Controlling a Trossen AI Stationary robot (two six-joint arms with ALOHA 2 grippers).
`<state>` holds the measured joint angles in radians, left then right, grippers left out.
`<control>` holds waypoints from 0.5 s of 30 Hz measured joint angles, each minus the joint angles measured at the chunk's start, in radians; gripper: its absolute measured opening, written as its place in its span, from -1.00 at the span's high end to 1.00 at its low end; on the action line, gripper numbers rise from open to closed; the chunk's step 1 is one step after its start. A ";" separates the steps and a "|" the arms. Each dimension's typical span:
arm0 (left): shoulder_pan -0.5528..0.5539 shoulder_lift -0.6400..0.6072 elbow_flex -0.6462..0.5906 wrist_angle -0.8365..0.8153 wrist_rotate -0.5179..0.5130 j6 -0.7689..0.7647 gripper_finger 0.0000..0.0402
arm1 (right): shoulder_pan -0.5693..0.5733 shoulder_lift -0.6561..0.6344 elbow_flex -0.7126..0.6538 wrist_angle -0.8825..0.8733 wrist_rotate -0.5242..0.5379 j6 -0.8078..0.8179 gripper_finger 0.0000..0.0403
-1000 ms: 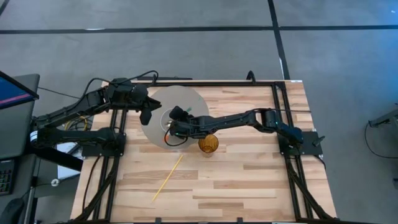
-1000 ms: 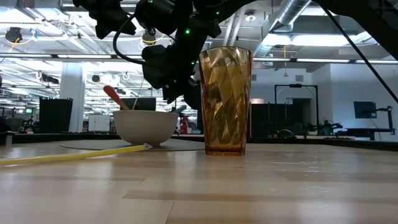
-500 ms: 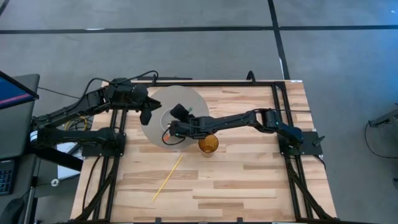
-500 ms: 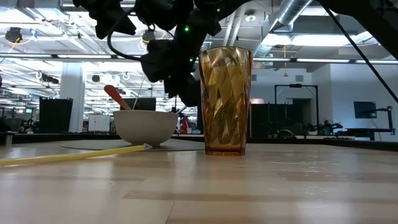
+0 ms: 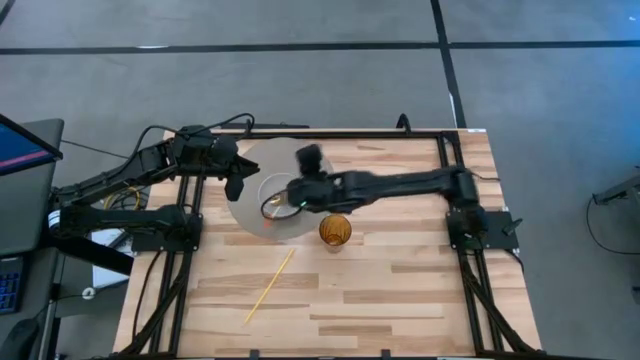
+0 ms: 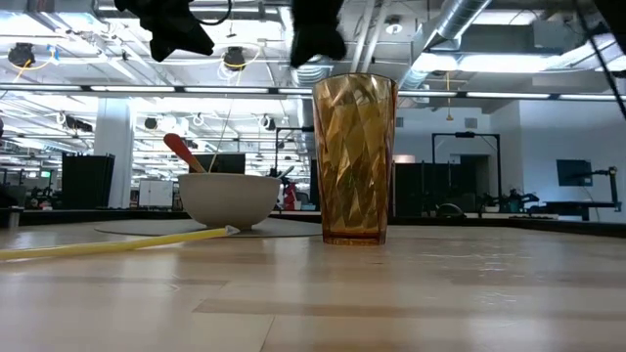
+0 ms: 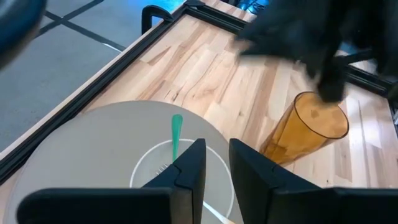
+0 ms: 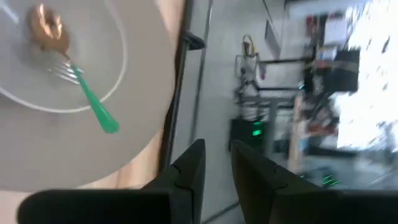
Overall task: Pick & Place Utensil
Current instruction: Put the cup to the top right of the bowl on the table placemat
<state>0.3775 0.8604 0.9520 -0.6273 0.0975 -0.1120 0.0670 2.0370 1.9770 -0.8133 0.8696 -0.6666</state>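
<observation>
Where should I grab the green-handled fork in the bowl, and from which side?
Take the fork by its green handle, near the free end that reaches the rim of the bowl. Come down from above with the jaws across the handle; the tines lie inside the bowl, close beside the spoon.

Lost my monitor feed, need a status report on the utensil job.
Right gripper empty, lifted above the plate. Left gripper waiting at plate's edge. Green fork lies in the bowl. Amber glass stands close by.
</observation>
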 joint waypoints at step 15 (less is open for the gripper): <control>0.000 0.000 0.000 0.000 0.000 0.000 0.64 | 0.084 -0.251 -0.005 -0.333 -0.774 0.928 0.65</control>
<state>0.3771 0.8608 0.9520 -0.6271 0.0975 -0.1123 0.1505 1.7861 1.9721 -1.1464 0.0953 0.2612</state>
